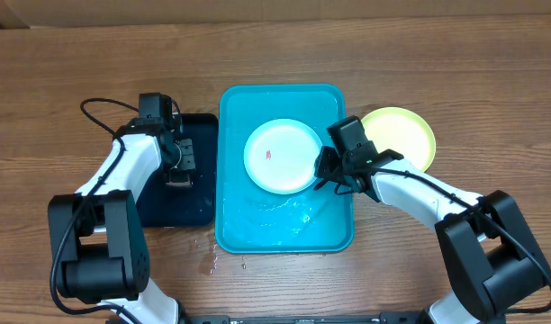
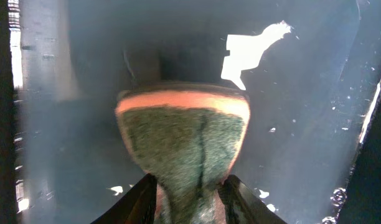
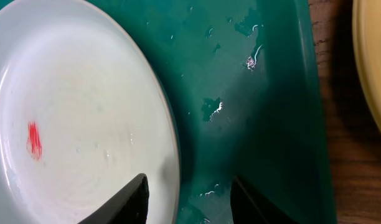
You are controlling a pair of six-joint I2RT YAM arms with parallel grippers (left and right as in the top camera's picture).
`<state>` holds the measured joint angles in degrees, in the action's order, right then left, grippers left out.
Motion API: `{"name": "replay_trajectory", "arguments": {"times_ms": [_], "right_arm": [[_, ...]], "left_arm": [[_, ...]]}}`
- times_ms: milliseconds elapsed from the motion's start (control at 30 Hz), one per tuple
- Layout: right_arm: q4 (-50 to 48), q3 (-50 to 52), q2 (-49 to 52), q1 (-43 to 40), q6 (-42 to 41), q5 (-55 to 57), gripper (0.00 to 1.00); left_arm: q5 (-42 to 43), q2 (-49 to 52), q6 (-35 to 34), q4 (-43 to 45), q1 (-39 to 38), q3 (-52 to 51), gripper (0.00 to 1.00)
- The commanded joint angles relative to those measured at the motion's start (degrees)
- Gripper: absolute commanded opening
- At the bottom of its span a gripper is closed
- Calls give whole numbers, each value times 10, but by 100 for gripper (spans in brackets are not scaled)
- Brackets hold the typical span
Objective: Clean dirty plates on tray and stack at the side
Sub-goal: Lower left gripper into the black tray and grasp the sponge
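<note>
A white plate (image 1: pixel 282 156) with a small red smear (image 3: pixel 33 140) lies in the blue tray (image 1: pixel 284 229). My right gripper (image 1: pixel 328 173) is open, and its fingers (image 3: pixel 187 193) straddle the right rim of the plate (image 3: pixel 72 118), one over the plate and one over the wet tray floor (image 3: pixel 253 112). A yellow-green plate (image 1: pixel 401 135) lies on the table to the right of the tray, and its edge shows in the right wrist view (image 3: pixel 374 62). My left gripper (image 2: pixel 189 186) is shut on a green and orange sponge (image 2: pixel 184 137) over the black tray (image 1: pixel 190 202).
The black tray (image 2: pixel 302 124) lies against the blue tray's left side and carries water drops. Water drops lie on the wooden table (image 1: pixel 212 261) by the blue tray's front left corner. My left arm (image 1: pixel 122 171) reaches along the table's left side.
</note>
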<state>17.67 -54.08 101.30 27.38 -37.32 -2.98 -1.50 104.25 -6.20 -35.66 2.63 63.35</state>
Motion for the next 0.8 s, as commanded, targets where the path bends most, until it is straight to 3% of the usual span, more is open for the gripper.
{"name": "replay_trajectory", "arguments": {"times_ms": [0, 267, 367, 400, 433, 533, 600, 700, 767], "right_arm": [[-2, -3, -15, 0, -2, 3, 44], [-2, -3, -15, 0, -2, 3, 44], [-2, -3, -15, 0, -2, 3, 44], [-2, -3, -15, 0, -2, 3, 44], [-2, -3, -15, 0, -2, 3, 45], [-2, -3, -15, 0, -2, 3, 46], [-2, -3, -15, 0, -2, 3, 53], [-4, -3, -15, 0, -2, 3, 77], [-5, -3, -15, 0, -2, 3, 79]], "left_arm": [[26, 9, 21, 4, 1, 1, 37], [23, 15, 19, -7, 1, 0, 36], [24, 15, 12, -7, 1, 0, 21], [26, 15, 8, -7, 1, 0, 8], [27, 15, 2, -7, 1, 0, 4], [26, 10, -2, -12, 1, 6, 4], [27, 4, -3, -22, 3, 17, 4], [44, -10, -2, -50, 7, 38, 4], [48, -23, -2, -65, 8, 49, 4]]}}
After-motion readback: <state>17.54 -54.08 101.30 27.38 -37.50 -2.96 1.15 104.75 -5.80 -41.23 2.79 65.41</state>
